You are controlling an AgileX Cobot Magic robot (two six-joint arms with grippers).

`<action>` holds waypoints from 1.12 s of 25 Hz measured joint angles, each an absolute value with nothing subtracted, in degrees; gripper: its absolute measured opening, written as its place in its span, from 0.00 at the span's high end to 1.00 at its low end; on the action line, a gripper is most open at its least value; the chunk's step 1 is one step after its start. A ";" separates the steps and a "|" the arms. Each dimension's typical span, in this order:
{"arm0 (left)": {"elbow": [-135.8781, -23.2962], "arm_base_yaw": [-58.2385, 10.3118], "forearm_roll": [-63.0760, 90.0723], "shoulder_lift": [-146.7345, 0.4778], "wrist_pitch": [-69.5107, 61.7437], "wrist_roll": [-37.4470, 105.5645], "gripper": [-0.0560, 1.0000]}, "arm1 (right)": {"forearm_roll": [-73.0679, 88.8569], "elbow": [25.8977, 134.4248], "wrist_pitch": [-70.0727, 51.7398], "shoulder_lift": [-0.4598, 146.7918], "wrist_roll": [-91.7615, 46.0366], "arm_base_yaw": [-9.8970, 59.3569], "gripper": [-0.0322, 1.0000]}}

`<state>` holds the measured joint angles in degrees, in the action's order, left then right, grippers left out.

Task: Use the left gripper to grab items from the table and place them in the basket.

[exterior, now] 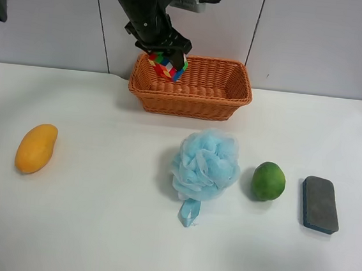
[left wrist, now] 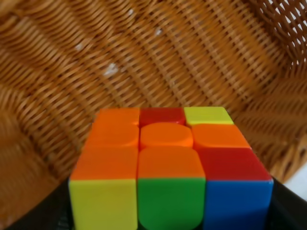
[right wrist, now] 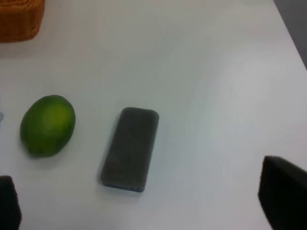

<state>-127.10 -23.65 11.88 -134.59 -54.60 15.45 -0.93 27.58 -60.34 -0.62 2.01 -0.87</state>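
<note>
My left gripper (exterior: 168, 52) is shut on the multicoloured puzzle cube (exterior: 169, 66) and holds it above the left end of the orange-brown wicker basket (exterior: 226, 95). The left wrist view shows the cube (left wrist: 168, 163) close up, with the basket's woven inside (left wrist: 144, 57) behind it. On the white table (exterior: 95, 230) lie a yellow-orange mango (exterior: 36, 148), a light blue bath puff (exterior: 205, 165), a round green fruit (exterior: 268, 181) and a grey-and-blue sponge (exterior: 320, 204). My right gripper (right wrist: 146, 203) is open above the table near the sponge (right wrist: 130, 147) and the green fruit (right wrist: 48, 125).
The basket stands at the table's far edge, against a white panelled wall (exterior: 318, 40). A corner of the basket (right wrist: 19, 19) shows in the right wrist view. The table's edge (right wrist: 290, 28) runs well away from the sponge's side.
</note>
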 joint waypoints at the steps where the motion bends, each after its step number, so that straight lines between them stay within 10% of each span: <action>1: -127.10 -23.65 12.16 -135.16 -53.75 15.88 0.41 | -0.93 27.58 -60.34 -0.62 2.01 -0.87 0.01; 11: -127.10 -23.65 12.53 -137.66 -49.22 16.89 0.41 | -0.93 27.58 -60.34 -0.62 2.01 -0.87 0.01; 18: -127.10 -23.65 12.64 -137.72 -48.53 17.09 0.04 | -0.93 27.58 -60.34 -0.62 2.01 -0.87 0.01; 28: -127.10 -23.53 12.10 -134.80 -53.07 16.31 0.01 | -0.93 27.58 -60.34 -0.62 2.01 -0.87 0.01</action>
<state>-127.10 -23.53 12.10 -134.80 -53.07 16.31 -0.93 27.58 -60.34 -0.62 2.01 -0.87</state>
